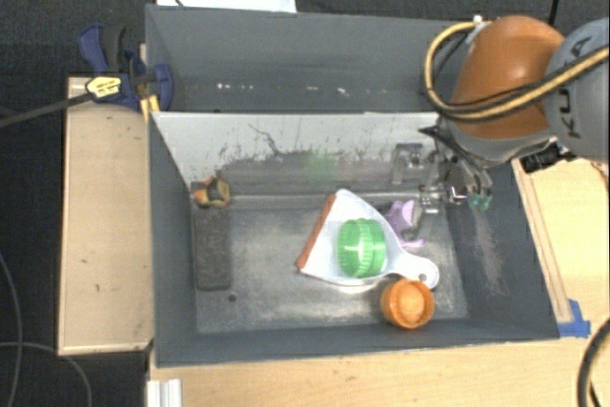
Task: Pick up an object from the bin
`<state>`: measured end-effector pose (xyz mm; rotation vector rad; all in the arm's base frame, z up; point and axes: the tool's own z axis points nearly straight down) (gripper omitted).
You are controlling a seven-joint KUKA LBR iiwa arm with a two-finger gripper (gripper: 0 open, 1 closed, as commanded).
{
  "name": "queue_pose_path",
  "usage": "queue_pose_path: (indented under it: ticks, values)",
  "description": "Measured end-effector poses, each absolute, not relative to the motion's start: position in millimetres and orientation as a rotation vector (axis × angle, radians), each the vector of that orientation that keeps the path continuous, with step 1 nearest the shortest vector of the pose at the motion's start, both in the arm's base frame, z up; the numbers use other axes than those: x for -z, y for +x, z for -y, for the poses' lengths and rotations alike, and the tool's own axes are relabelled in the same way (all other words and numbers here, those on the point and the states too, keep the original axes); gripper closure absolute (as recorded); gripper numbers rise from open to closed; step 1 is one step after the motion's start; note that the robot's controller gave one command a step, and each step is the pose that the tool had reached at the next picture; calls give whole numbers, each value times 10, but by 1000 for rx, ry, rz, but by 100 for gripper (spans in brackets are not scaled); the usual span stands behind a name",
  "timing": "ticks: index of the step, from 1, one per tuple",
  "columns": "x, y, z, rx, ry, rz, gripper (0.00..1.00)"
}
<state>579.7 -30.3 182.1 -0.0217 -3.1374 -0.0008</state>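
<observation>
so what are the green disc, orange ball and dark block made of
Green disc: likely moulded plastic, glossy, with ridges across its top. Orange ball: matte, faintly mottled, perhaps foam or rubber. Dark block, left side: dull grey with no shine, maybe foam; hard to tell.

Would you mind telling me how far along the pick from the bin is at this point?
Done: the arm is down inside the bin, its jaws at the back right beside the purple piece. In hand: nothing visibly lifted; the white scoop, green ribbed cap and orange ball lie on the floor. Left: grasping and lifting one thing.
</observation>
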Motion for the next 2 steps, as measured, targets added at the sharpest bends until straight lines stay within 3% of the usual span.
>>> queue_pose_path:
  ticks: [1, 2]
  values:
    - [-1870, 5811, 303, 0, -20, 3145, 0]
    - [-1619, 5659, 26, -1, 556, 3096, 0]
